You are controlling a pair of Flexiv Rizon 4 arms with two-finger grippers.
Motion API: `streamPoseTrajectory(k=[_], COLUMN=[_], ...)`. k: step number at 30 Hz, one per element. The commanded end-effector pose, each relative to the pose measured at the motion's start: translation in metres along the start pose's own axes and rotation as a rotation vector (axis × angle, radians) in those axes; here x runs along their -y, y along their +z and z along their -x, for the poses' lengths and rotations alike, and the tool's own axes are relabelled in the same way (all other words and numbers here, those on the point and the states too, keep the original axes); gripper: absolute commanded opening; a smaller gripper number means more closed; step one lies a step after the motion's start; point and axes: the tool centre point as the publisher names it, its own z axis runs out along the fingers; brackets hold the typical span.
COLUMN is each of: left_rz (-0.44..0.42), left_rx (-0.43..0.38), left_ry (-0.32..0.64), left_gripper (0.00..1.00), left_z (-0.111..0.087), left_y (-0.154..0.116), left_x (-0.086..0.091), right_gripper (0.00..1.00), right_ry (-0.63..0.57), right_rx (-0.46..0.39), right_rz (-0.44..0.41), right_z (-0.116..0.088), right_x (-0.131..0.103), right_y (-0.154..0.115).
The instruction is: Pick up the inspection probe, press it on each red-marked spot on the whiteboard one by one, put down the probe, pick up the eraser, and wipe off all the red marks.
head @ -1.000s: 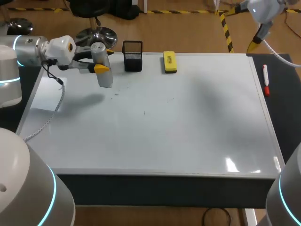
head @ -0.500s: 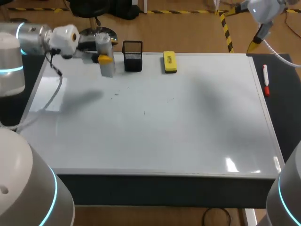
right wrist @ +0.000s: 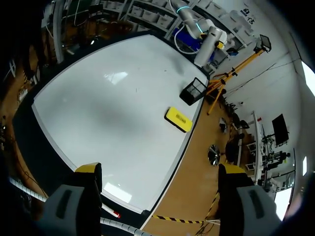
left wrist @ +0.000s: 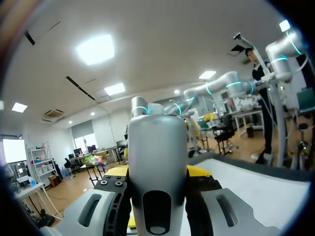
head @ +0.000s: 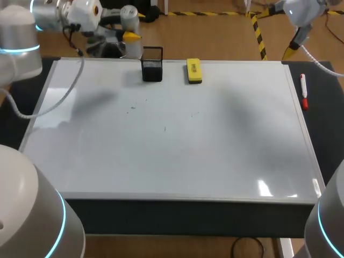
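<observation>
At the far side of the whiteboard [head: 177, 156], left of the middle, the left gripper [head: 130, 36] grips the probe [head: 130, 21], a grey cylinder held roughly upright over the board's far edge. It stands just beside a black mesh holder [head: 152, 65]. Left wrist view: the probe [left wrist: 157, 157] fills the space between the fingers [left wrist: 219, 206], which press it from both sides, yellow tips showing behind it. Whether its lower end touches anything cannot be told.

Along the same far edge, the yellow eraser [head: 194, 71] lies flat on the board, near the holder and apart from it. A few faint specks [head: 133, 108] sit on the board's left half; their colour cannot be told. A red marker [head: 303, 92] lies on the dark strip of table beside the board's right edge.

Right wrist view: the right gripper [right wrist: 160, 169] hangs high above the table, its fingers [right wrist: 88, 169] spread wide with nothing between them. Well ahead of it lie the whiteboard [right wrist: 108, 98], the eraser [right wrist: 178, 119] and the holder [right wrist: 193, 91].
</observation>
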Motion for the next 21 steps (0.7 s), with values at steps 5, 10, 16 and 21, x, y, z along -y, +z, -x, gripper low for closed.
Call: streamPoseTrajectory(k=[5,10,16,21], left_rz=[-0.020,-0.017,-0.008,-0.009], left_rx=[-0.098,-0.103,-0.096,-0.073], left_ry=[-0.019,-0.028,-0.041,-0.056], left_gripper=[0.00,0.00,0.00,0.00], left_z=[0.029,0.039,0.047,0.053], left_y=[0.021,0.030,0.035,0.035], left_x=[-0.010,-0.017,-0.029,-0.041], right_gripper=[1.00,1.00,1.00,1.00], right_ry=[-0.001,-0.001,-0.001,-0.001], right_rx=[-0.004,-0.004,-0.004,-0.004], right_rz=[-0.003,-0.003,-0.003,-0.003], right_z=[0.000,0.000,0.000,0.000], right_x=[0.000,0.000,0.000,0.000], right_y=[-0.001,-0.001,-0.001,-0.001])
